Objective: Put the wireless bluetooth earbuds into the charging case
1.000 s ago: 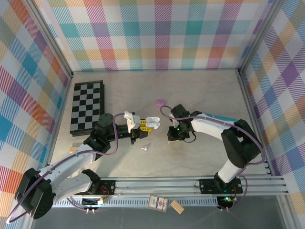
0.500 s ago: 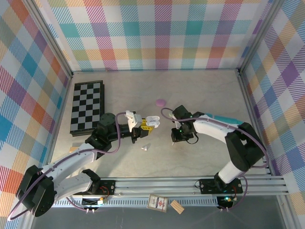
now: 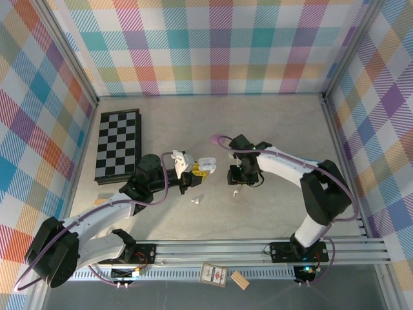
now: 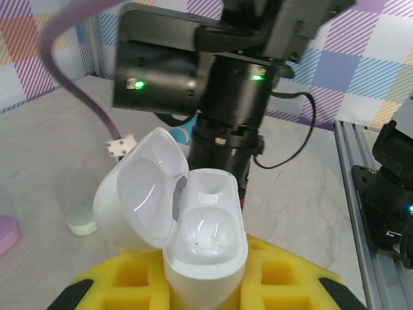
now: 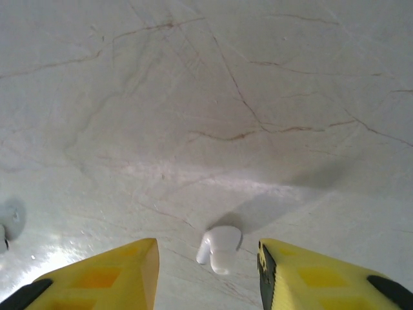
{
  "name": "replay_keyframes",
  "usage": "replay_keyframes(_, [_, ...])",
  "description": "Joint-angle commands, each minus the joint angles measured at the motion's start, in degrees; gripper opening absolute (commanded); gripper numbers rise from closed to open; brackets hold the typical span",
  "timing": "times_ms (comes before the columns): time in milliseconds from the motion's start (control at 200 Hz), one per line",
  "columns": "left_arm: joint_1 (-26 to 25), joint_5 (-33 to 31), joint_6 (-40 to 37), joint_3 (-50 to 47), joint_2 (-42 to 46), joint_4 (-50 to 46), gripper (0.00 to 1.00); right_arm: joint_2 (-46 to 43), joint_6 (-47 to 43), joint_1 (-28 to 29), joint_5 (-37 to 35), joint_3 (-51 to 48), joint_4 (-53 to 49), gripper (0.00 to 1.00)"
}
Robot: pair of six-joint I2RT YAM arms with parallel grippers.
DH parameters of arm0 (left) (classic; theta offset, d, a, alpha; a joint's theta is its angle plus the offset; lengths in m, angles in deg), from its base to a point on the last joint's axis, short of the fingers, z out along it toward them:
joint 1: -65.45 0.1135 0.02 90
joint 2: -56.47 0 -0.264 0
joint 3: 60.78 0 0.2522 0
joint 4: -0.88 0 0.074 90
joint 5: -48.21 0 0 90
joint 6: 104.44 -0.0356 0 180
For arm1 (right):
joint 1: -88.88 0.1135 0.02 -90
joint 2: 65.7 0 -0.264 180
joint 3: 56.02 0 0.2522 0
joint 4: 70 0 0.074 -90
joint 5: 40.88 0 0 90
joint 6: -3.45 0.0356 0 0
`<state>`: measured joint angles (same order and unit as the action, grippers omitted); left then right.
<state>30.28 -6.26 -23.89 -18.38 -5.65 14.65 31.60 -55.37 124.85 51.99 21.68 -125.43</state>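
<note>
Yellow fingers (image 4: 284, 274) of the left gripper (image 4: 206, 290) clamp a glossy white plastic charging case (image 4: 205, 239), lid open. The right gripper (image 5: 206, 274) stands parted around a tiny whitish plastic earbud (image 5: 219, 248) lying on the pale marbled table (image 5: 258, 97).

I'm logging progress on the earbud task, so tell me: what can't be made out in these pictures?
Charging case, left wrist view: glare on its glossy sockets; whether anything sits inside is unclear.
White piece, right wrist view: cut off by the left edge, unidentifiable.
Pink object, left wrist view: cut off by the left edge.
Small pale piece, top view: too small to identify.
</note>
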Motion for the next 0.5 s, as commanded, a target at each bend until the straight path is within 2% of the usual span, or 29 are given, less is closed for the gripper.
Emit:
replay_keyframes(0, [-0.24, 0.25, -0.59, -0.78, 2.06, 1.65, 0.18, 3.63, 6.08, 0.16, 2.5, 3.24, -8.6, 0.46])
replay_keyframes(115, [-0.23, -0.11, -1.0, -1.26, 3.08, 1.24, 0.18, 6.59, 6.13, 0.19, 3.19, 4.32, -9.63, 0.46])
replay_keyframes(495, [-0.22, -0.11, -1.24, -1.66, 3.51, 0.8, 0.19, 11.05, 5.69, 0.17, 5.26, 5.36, -8.55, 0.33])
